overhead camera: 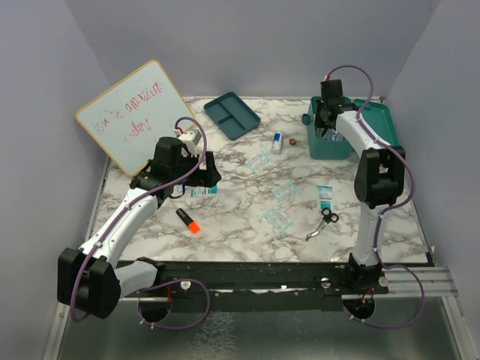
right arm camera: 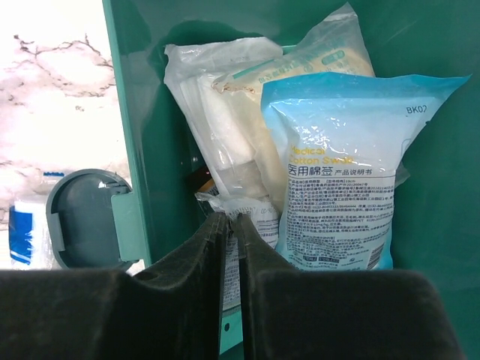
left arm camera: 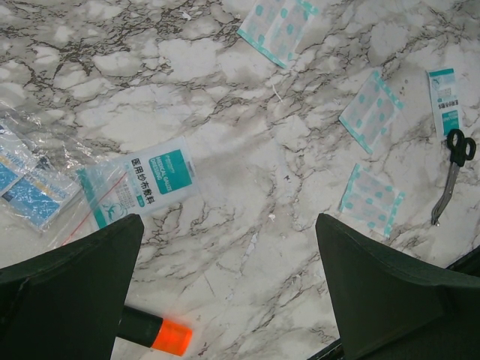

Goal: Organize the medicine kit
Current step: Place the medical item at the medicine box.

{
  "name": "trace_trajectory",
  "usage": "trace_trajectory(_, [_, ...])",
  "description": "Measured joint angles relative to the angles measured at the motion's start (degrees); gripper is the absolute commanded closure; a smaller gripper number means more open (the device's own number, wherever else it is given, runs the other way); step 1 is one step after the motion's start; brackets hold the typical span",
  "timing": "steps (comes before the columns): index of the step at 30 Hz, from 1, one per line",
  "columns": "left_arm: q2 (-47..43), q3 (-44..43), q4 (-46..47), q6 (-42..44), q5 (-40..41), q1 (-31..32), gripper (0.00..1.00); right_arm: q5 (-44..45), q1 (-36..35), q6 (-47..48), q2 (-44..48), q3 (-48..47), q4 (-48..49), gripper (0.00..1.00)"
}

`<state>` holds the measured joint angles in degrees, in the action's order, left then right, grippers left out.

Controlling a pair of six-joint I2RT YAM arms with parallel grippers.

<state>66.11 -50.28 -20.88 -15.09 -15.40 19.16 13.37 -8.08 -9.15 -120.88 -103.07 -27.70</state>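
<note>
Packing step: right gripper (right arm camera: 234, 221) sits closed inside the kit (overhead camera: 334, 148), upper right; the wide-open left gripper (left arm camera: 229, 219) next needs lowering onto the centre-left packet (left arm camera: 146, 184).

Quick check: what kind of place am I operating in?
Probably a robotics lab test cell: plain grey walls enclose a marble-patterned table, a whiteboard leans at back left, and a mounting rail spans the near edge.

Left hand (left arm camera: 229, 219) fingers wide apart; right hand (right arm camera: 232, 219) fingers pressed together.
</note>
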Motion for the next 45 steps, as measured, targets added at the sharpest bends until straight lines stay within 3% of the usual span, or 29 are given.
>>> trace_trajectory(8, [0.0, 0.1, -0.1, 0.0, 0.1, 0.0, 0.01, -0.8, 0.2, -0.1, 0.3, -0.8, -1.1, 0.65])
trace_trajectory(15, [0.0, 0.1, -0.2, 0.0, 0.3, 0.0, 0.01, -0.8, 1.5, -0.2, 2.5, -1.7, -1.3, 0.63])
trace_trajectory(23, [0.0, 0.1, -0.2, 0.2, 0.4, 0.0, 0.01, -0.8, 4.7, -0.4, 2.3, -3.7, -1.3, 0.44])
trace_trajectory(38, [0.0, 0.1, -0.2, 0.6, 0.5, 0.0, 0.01, -4.2, 6.7, 0.2, -7.8, -7.6, -0.3, 0.43])
trace_trajectory(45, [0.0, 0.1, -0.3, 0.8, 0.9, 0.0, 0.01, -5.4, 6.8, 0.2, -8.3, -7.6, 0.2, 0.43])
